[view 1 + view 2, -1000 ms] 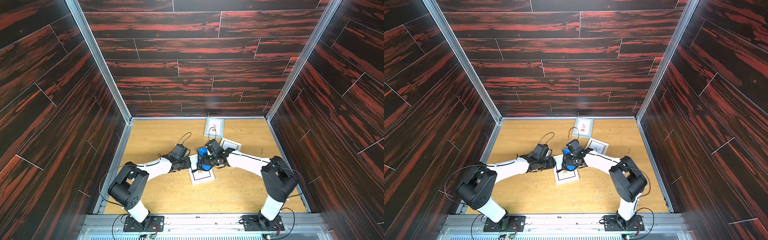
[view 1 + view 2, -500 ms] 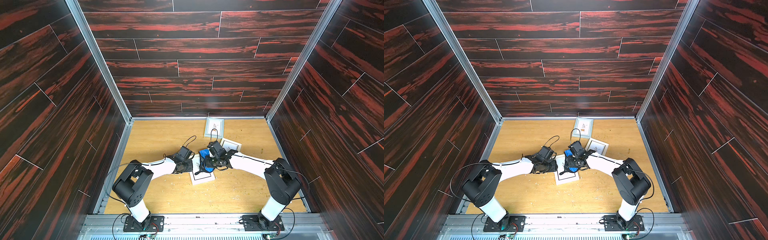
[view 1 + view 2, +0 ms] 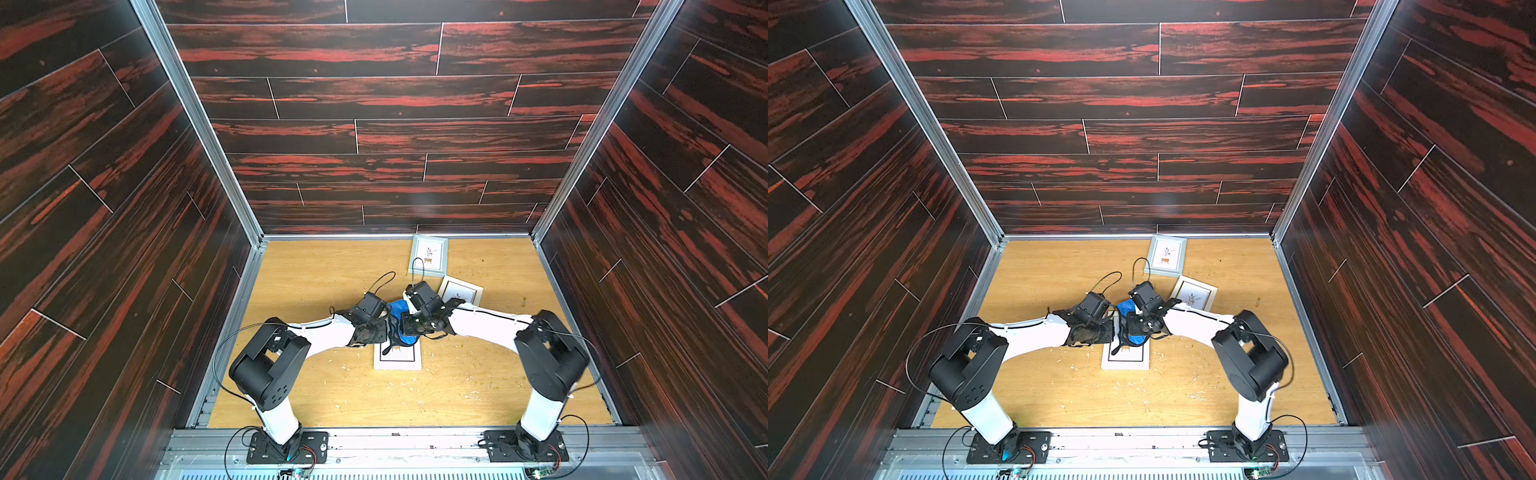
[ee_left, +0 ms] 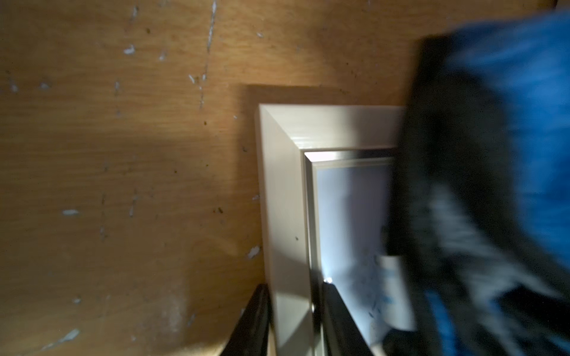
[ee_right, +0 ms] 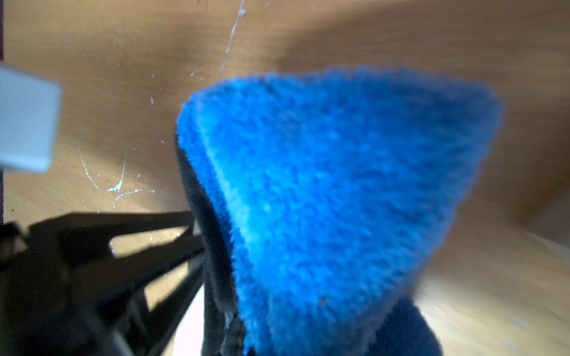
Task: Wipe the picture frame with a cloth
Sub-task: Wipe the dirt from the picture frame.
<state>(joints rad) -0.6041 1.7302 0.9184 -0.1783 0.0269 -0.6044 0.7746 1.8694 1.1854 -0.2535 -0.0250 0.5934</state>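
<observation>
wipe underway, near half of the frame left to cover

nearest me, the near half of the white picture frame [image 3: 397, 359] lies bare and flat on the table [image 3: 316, 286]; i cannot tell whether that part has been wiped. just beyond, my left pincer [image 4: 293, 333] has 1 finger outside the frame's side border and 1 inside it, and looks clamped on it to steady it. my right pincer [image 3: 409, 326] is clenched on the bunched blue cloth [image 3: 400, 332], which rests on the far half of the frame. i judge the grabbing and steadying done, the wiping begun, and strokes toward the near edge left. further off lie a pale wood frame [image 3: 460, 291] and a grey frame [image 3: 429, 255], both clear of the cloth.
</observation>
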